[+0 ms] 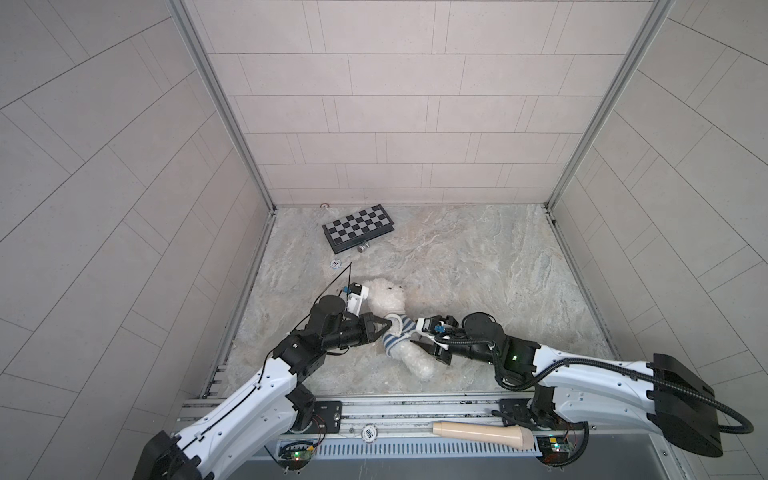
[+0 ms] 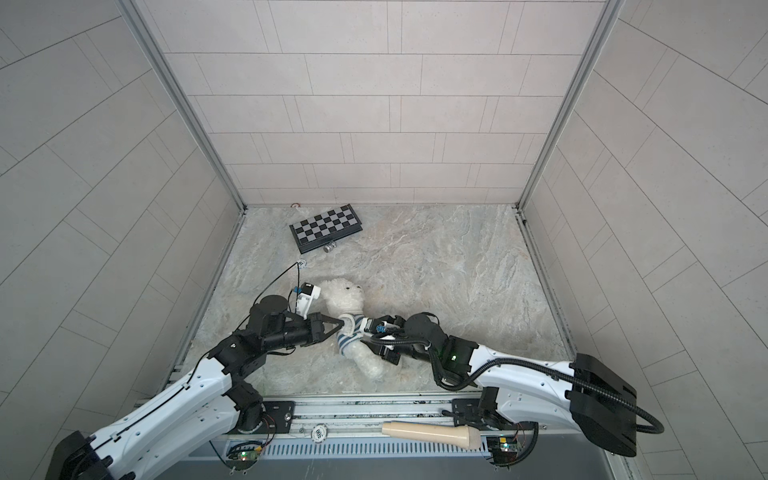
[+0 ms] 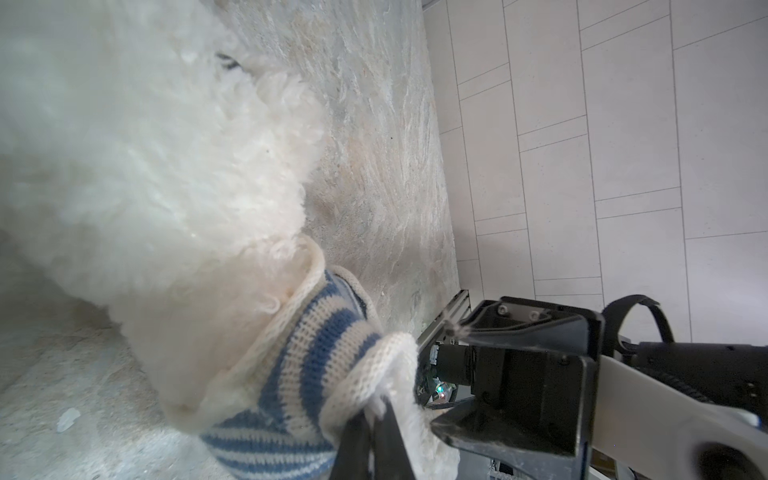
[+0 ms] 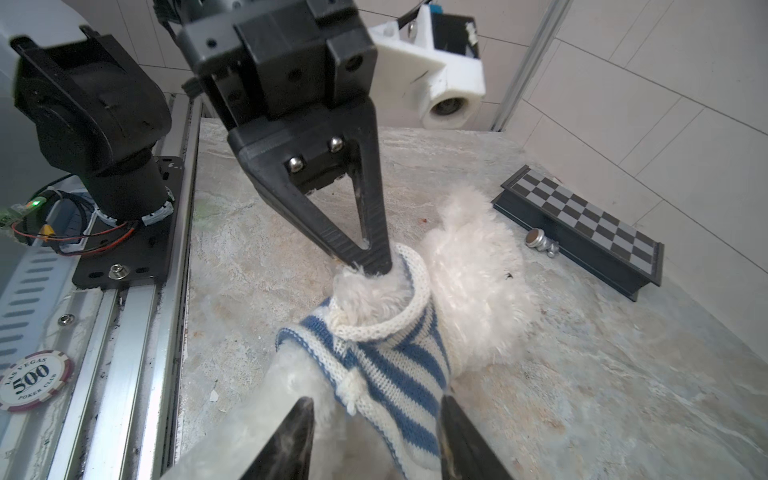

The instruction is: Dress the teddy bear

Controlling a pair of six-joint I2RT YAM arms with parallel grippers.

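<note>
Bear (image 1: 388, 299) is laid on the table (image 1: 478, 257), left of centre and near the front, with head toward the far left and legs toward the front rail (image 1: 415, 405). Shirt (image 1: 390, 341) is bunched round neck and chest. Left fingers (image 4: 372, 216) are closed at the sleeve cuff on paw fur poking out; whether cuff yarn is pinched too cannot be told. Right fingers (image 4: 299, 436) are spread, straddling the lower body just below the hem, with nothing clamped. Risks: only fur seems pinched, so the grip is likely lost under pull. If cuff is caught with it, the sleeve gets dragged instead of the paw being drawn through. With the body unclamped, the whole bear is likely slid toward the left arm. Both sets of fingers are close together, so a clash is possible. Room: the left frame edge and front rail are near, and open table is found to the right and far side. Chessboard (image 1: 358, 226), with a small metal piece (image 1: 363, 248) just beside it, is well apart at far left; chip (image 1: 335, 263) lies nearer, beyond the head.
</note>
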